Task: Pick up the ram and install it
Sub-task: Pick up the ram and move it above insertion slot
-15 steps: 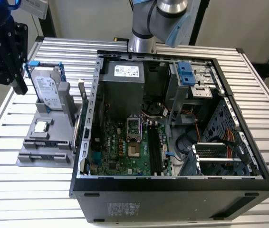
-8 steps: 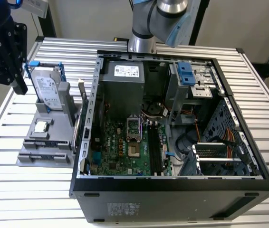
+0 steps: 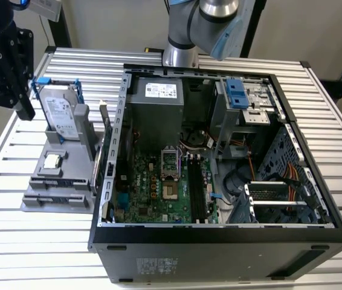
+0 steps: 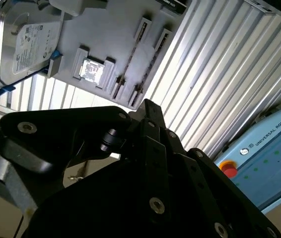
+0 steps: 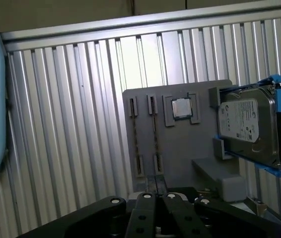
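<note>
End effector [image 4: 149, 110] narrow, fingers together, holding nothing. Directly below it: ribbed aluminium-slat worktop [image 5: 71, 124] carrying a grey plastic fixture plate [image 5: 180, 144]. Beige wall [image 3: 110, 24] beyond it.

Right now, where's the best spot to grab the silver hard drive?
Probably pinch the hard drive across its two long, blue-bracketed edges near the upper end, coming from above: it stands tilted in the gray holder, lower end seated, so the top is free.
</note>
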`<move>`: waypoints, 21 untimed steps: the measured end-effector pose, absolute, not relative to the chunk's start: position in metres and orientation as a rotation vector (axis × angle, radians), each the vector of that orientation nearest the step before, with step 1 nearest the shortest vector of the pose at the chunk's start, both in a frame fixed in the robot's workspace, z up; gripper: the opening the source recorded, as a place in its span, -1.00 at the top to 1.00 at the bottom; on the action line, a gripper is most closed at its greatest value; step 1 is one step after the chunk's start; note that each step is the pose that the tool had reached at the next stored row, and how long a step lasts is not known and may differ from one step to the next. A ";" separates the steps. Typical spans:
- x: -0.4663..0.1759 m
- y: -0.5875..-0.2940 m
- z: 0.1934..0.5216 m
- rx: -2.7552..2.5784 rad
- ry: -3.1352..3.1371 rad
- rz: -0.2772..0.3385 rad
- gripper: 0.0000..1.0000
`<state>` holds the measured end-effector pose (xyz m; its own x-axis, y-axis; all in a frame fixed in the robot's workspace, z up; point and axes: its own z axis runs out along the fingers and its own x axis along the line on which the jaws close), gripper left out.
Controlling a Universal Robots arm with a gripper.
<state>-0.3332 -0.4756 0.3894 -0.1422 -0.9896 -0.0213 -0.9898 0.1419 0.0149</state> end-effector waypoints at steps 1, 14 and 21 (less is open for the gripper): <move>-0.333 -0.476 0.389 -2.056 2.366 0.039 1.00; -0.333 -0.476 0.389 -2.096 2.332 0.040 1.00; -0.333 -0.476 0.389 -2.114 2.315 0.040 1.00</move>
